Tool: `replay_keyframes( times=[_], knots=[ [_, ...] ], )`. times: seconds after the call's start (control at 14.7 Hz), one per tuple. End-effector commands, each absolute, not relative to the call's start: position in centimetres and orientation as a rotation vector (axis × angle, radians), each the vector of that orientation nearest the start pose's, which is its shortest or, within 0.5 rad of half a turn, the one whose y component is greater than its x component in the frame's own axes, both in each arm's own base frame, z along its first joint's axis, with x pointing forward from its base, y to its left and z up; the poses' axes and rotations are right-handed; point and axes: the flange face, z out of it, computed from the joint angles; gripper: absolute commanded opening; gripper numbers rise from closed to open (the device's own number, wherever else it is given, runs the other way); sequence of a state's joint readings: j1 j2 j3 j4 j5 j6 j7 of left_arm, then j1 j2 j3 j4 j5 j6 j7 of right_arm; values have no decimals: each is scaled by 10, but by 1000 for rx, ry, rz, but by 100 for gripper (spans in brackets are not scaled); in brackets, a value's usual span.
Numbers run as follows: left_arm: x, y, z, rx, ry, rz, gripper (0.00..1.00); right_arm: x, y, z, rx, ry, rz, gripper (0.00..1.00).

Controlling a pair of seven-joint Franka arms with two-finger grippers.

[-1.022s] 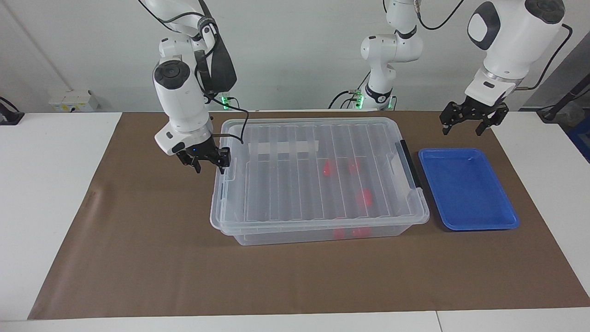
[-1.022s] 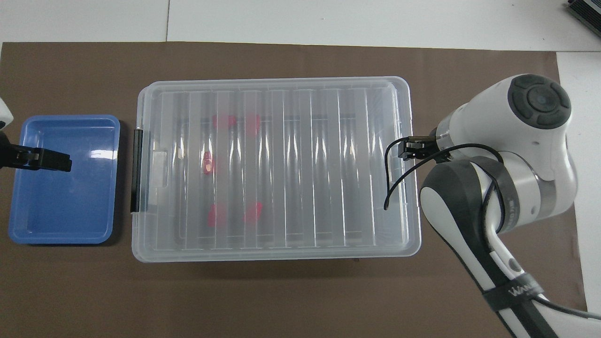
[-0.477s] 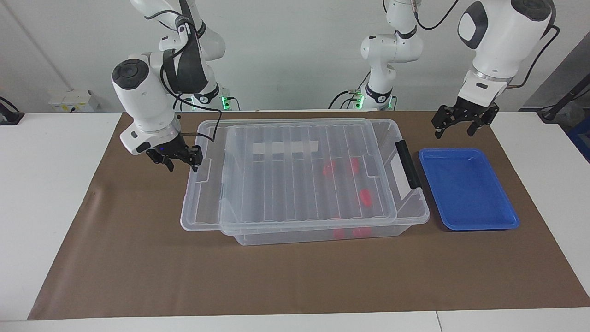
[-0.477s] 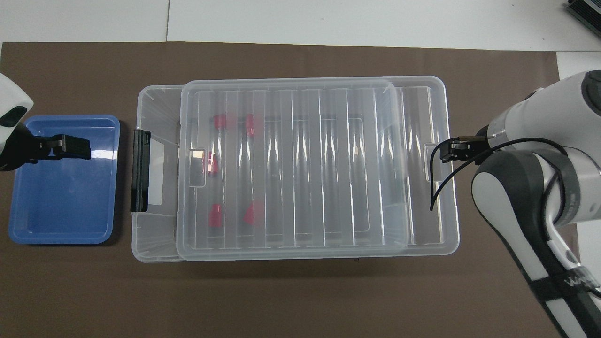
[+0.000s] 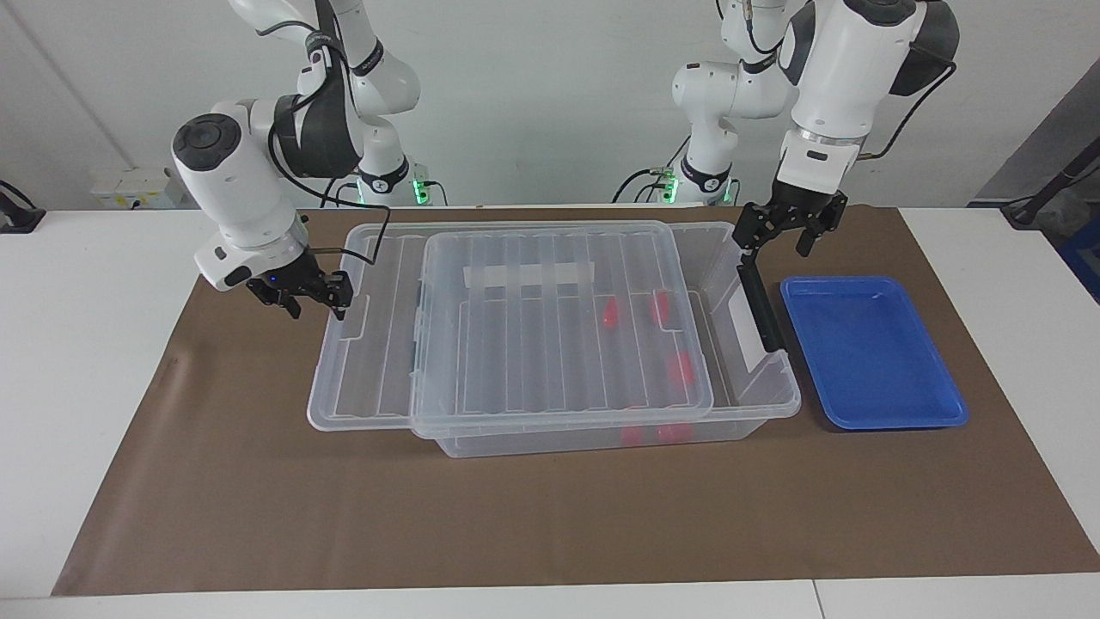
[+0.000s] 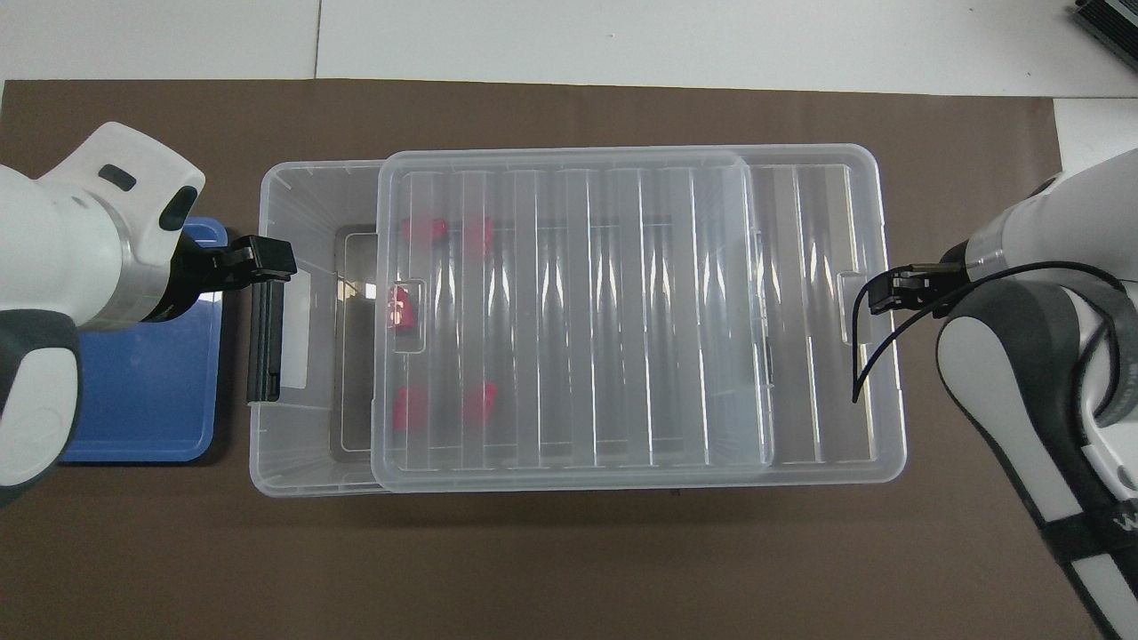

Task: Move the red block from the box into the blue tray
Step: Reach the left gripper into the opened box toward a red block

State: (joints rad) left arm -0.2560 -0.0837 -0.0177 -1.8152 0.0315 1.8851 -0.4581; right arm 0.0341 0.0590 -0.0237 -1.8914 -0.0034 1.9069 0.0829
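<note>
The clear box [image 5: 601,438] [image 6: 293,471] stands mid-table. Its ribbed lid [image 5: 533,344] [image 6: 569,311] is slid partway off toward the right arm's end, leaving a gap at the latch end. Red blocks [image 5: 681,365] [image 6: 397,307] lie inside near that end, seen through the lid. My right gripper [image 5: 318,305] [image 6: 880,293] is shut on the lid's end. My left gripper [image 5: 773,248] [image 6: 267,260] is open and empty, over the box's end by the black latch [image 5: 760,305] [image 6: 264,329]. The blue tray [image 5: 868,352] [image 6: 151,391] lies empty beside the box.
A brown mat [image 5: 550,516] covers the table under everything. A white tape strip [image 5: 528,275] shows on the box. The left arm's body covers part of the tray in the overhead view.
My right gripper has drawn the lid toward the right arm's end, uncovering the latch end of the box. My left gripper has moved from over the tray to over the box's latch end.
</note>
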Motion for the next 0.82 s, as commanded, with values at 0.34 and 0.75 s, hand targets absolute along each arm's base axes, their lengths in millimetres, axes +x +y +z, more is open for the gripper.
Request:
replay_keyframes(
  times=[0.34,0.75],
  knots=[
    [541,-185,505,-3146,-328,-261,100,556,-50,466,-3142,71,92,75],
    [553,-201,459,-3125,-380,-289,100,555,-64,466,-3141,71,87,77]
  ],
)
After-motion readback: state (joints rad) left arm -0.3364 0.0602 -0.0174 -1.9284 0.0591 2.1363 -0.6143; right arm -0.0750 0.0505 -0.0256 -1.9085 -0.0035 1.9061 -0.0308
